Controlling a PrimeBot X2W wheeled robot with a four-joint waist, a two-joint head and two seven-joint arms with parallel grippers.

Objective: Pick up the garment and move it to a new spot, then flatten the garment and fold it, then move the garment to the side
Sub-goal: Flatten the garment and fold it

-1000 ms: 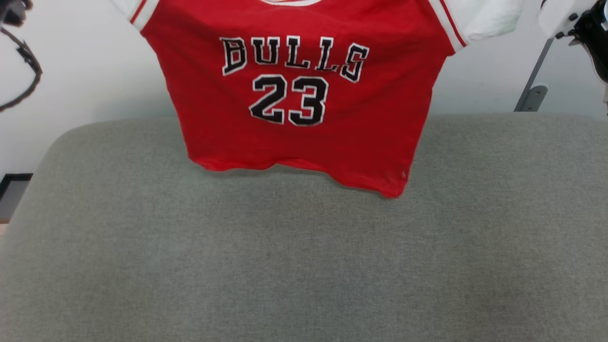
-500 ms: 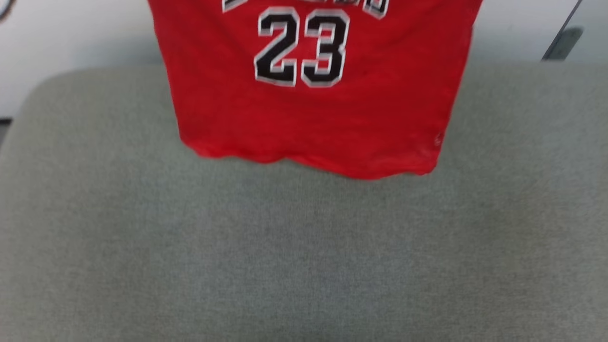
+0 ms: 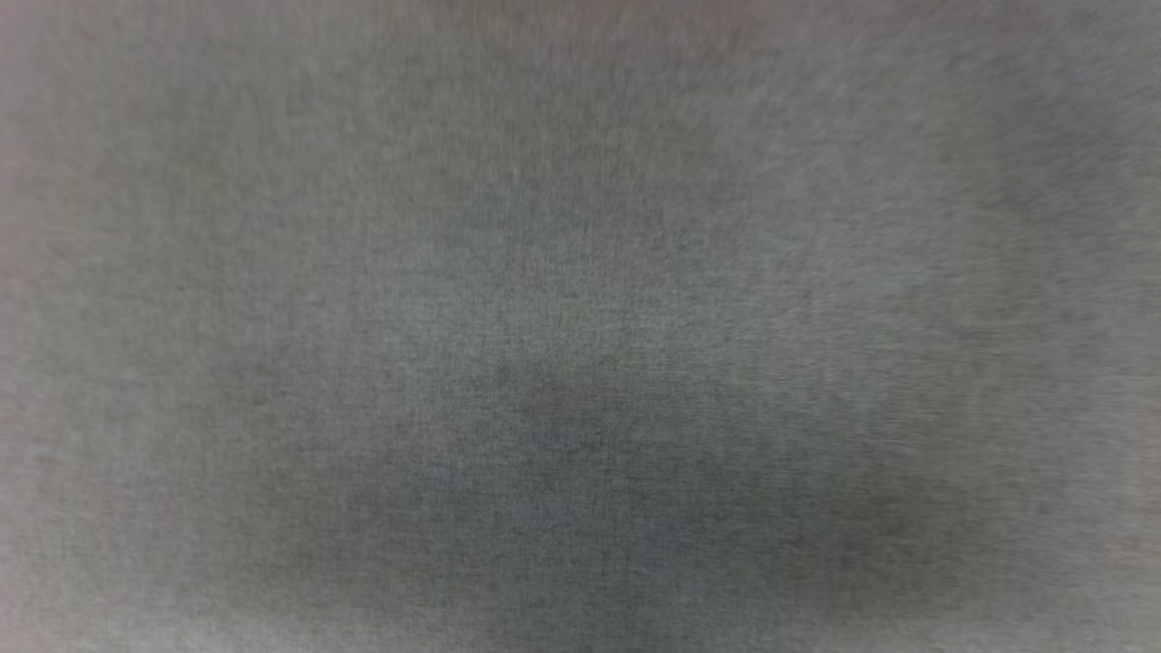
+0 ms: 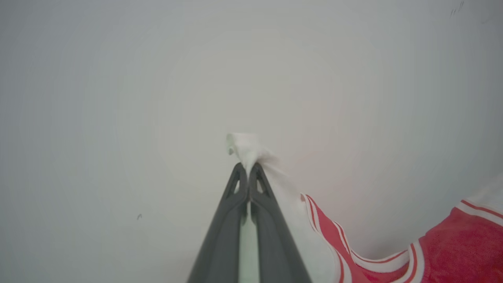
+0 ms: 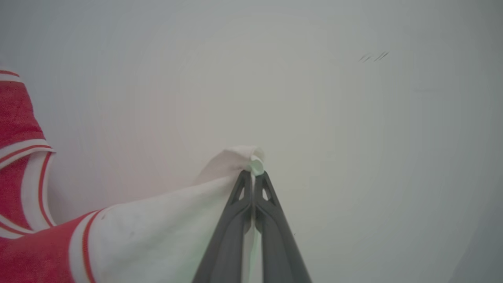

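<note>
The garment (image 4: 452,251) is a red jersey with white sleeves and red-and-white striped trim. My left gripper (image 4: 248,167) is shut on the tip of one white sleeve, which bunches out past the fingertips in front of a pale wall. My right gripper (image 5: 252,175) is shut on the other white sleeve; that sleeve (image 5: 157,232) stretches away to the lower left toward the red body of the garment (image 5: 15,114). The jersey hangs between the two grippers. Its lettering is out of view.
The head view looks straight down on the grey fabric cushion (image 3: 580,326), blurred. A plain pale wall (image 4: 157,78) stands behind both grippers in the wrist views, with a few small dark marks (image 5: 373,57) on it.
The head camera has tilted downward, so the hanging jersey slid up and out of the head view, leaving grey cushion. Both grippers stay shut on the sleeves.
</note>
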